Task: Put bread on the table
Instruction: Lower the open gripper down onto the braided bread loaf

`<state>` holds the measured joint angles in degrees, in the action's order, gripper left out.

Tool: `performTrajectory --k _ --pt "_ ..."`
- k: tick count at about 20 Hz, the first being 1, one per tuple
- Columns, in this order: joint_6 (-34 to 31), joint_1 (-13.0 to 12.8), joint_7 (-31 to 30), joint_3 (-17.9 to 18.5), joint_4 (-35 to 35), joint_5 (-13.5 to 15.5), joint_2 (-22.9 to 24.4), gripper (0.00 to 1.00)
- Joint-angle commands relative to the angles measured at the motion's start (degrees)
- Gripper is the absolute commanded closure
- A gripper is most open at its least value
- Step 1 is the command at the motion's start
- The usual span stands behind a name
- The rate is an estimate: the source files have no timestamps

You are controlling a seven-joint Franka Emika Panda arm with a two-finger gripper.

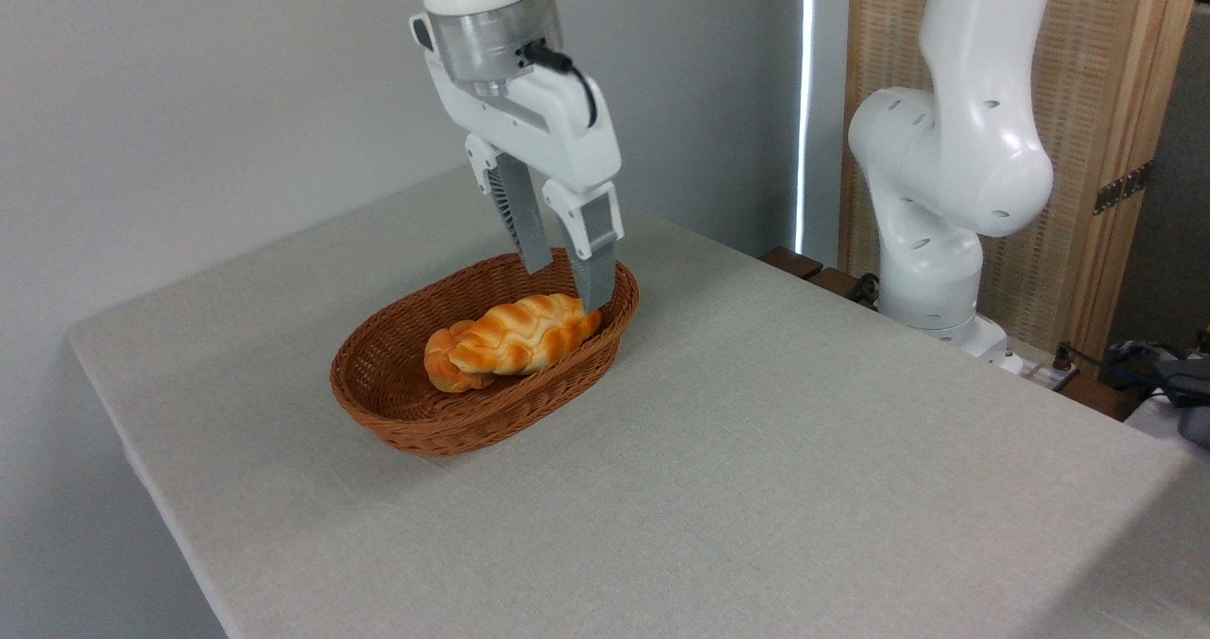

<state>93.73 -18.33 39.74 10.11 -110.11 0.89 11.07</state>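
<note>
Wicker basket (397,403) holds the bread (522,334), perhaps atop a bun (442,363); gripper (565,287) spread, ungrasping.

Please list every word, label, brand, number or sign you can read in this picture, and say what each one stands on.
None: no readable text shows anywhere.
The gripper and arm are plain white, with no legible marking.
The basket, bread and table carry no print.
The clutter at the right edge is too small and blurred to show any label.
</note>
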Motion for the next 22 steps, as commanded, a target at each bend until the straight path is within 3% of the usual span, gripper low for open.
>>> performTrajectory --k 1,6,10,14,22 --pt "4.3 -4.0 -2.5 0.5 -3.9 0.4 0.8 0.00" --pt "10.1 -6.9 -6.0 0.5 -7.9 3.9 1.3 0.00" --pt "16.6 -9.9 -11.2 0.5 -12.5 4.0 1.3 0.00" --pt "19.1 -12.3 -13.2 0.5 -14.8 3.9 0.9 0.00" --pt "21.0 -13.4 -13.2 0.4 -16.3 3.4 -0.4 0.00"
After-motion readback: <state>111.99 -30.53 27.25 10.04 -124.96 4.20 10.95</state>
